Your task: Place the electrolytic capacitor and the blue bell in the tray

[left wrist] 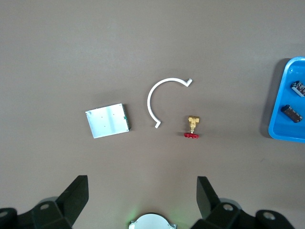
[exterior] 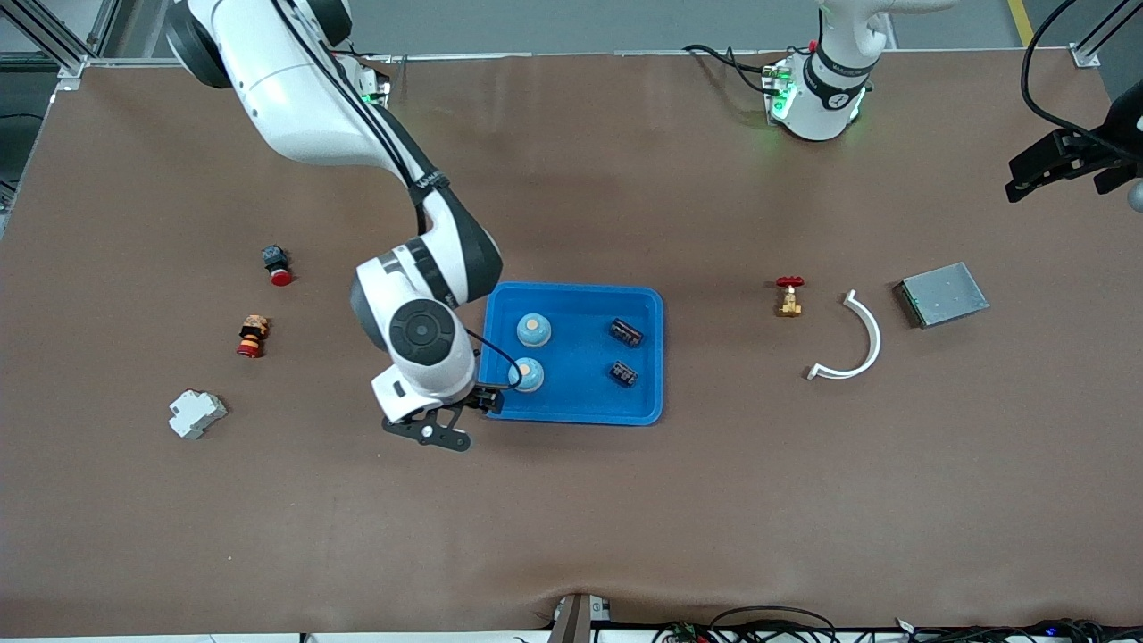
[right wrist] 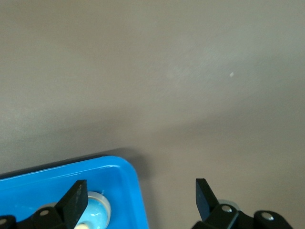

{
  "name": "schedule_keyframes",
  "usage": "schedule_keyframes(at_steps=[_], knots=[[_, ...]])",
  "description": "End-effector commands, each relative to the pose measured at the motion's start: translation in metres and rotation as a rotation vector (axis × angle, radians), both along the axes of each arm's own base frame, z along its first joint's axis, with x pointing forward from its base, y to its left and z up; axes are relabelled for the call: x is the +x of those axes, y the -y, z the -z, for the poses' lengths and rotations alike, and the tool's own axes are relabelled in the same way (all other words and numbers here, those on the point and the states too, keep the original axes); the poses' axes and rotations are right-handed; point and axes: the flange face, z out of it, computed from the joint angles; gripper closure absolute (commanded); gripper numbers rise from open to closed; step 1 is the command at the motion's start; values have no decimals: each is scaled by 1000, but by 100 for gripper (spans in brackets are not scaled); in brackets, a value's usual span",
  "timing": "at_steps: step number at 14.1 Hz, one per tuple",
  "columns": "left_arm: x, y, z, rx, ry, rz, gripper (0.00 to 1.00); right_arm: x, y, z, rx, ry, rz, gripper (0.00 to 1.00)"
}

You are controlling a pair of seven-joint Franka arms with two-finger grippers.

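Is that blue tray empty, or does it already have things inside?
Not empty. The tray holds two blue bells and two dark capacitors, all inside its rim.

place: looks like a robotics lab, honestly
table: big brown mat-covered tabletop (exterior: 625, 518), bare aluminium framing at the corners
arms: two white Franka arms bolted along one edge
clutter: loose black cables (exterior: 768, 618) at the table edge, small industrial parts scattered about
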Motion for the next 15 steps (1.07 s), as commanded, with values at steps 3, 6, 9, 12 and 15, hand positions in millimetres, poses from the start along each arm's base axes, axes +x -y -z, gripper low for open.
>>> schedule_keyframes(at_steps=[3, 6, 9, 12, 15], knots=[[-11, -3, -7, -24, -17, -1, 0, 16, 83, -48, -11, -86, -130, 0], [-15, -10, -11, -61, -10, -16, 0, 21, 143, -80, -10, -135, -173, 0], [-26, 3, -5, -61, 0, 3, 0, 23, 196, -109, 1, -160, -243, 0], [-32, 8, 0, -67, 3, 8, 0, 22, 246, -134, 7, -152, -296, 0], [-34, 19, -2, -65, 8, 24, 0, 15, 297, -163, 18, -166, -339, 0]])
